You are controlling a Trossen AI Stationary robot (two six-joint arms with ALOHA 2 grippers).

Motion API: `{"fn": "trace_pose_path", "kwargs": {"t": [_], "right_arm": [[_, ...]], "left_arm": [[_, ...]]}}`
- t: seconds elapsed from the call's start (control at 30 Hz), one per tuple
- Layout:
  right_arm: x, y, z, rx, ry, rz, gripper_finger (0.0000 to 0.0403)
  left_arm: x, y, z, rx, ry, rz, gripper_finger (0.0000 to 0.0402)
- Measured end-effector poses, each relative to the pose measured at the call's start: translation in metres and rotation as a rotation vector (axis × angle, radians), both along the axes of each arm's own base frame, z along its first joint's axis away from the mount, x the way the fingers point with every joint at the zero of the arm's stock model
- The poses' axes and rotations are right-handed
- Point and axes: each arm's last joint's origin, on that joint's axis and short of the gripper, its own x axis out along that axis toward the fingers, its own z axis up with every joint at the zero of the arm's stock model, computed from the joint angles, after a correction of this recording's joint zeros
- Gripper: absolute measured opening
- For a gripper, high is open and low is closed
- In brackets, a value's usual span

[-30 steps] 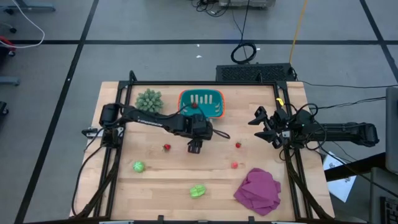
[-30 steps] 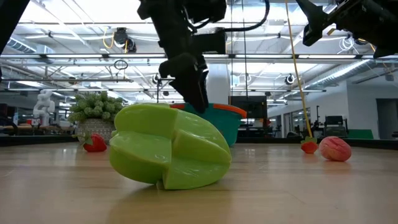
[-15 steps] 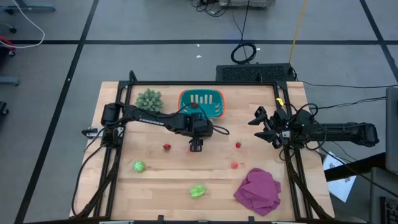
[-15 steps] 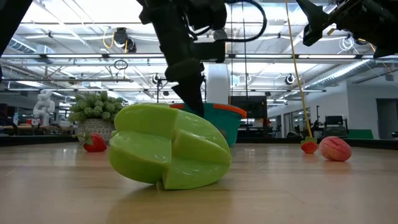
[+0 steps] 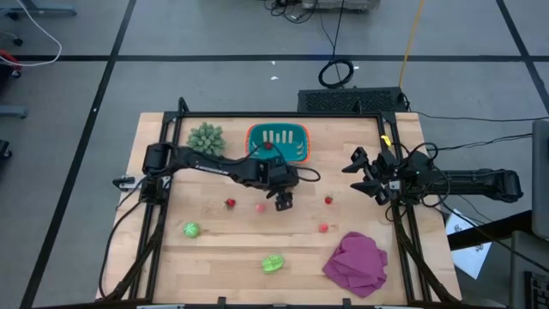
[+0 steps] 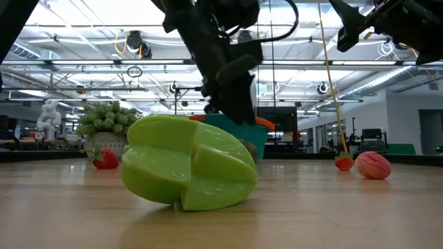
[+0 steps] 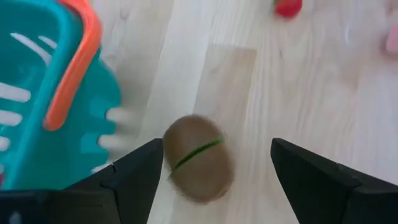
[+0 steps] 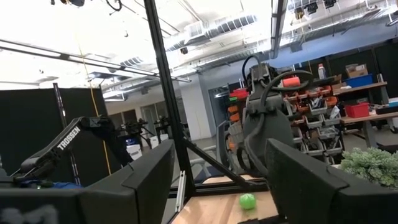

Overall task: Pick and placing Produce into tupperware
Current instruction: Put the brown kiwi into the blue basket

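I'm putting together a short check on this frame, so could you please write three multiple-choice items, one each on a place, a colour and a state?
1. Where does the brown kiwi lie?
A. inside the tub
B. on the table beside the tub
C. on the magenta cloth

2. What colour is the rim of the teal tub?
A. orange-red
B. white
C. black

3. How is the left claw?
A. shut on the kiwi
B. shut, empty
C. open over the kiwi

Key: 1 B, bare wood shows around it; 2 A, per high and left wrist views; 3 C, both fingers stand clear of it.
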Motion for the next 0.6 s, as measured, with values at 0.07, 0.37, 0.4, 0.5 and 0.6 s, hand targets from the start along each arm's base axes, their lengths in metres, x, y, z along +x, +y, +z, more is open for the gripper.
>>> {"fn": "trace_pose_path", "kwargs": {"t": [0.07,0.37,0.4,0.5,0.6], "right_arm": [[0.0,0.0,0.0,0.001,0.004,0.0,0.0242],[0.001,0.0,-0.001,0.003,0.017,0.002,0.0242],[0.001,0.0,-0.001,0.003,0.017,0.002,0.0242],[0.001,0.0,-0.001,0.003,0.017,0.002,0.0242],[0.001,0.0,-0.001,0.003,0.017,0.003,0.0242]], "left_arm": [[0.0,-0.001,-0.005,-0.011,0.02,0.017,0.0302],[0.003,-0.001,-0.016,0.001,0.031,0.056,0.0299],[0.004,0.0,-0.017,0.001,0.028,0.058,0.03],[0.005,0.002,-0.024,-0.026,0.045,0.075,0.0303],[0.006,0.003,-0.03,-0.029,0.059,0.078,0.0302]]}}
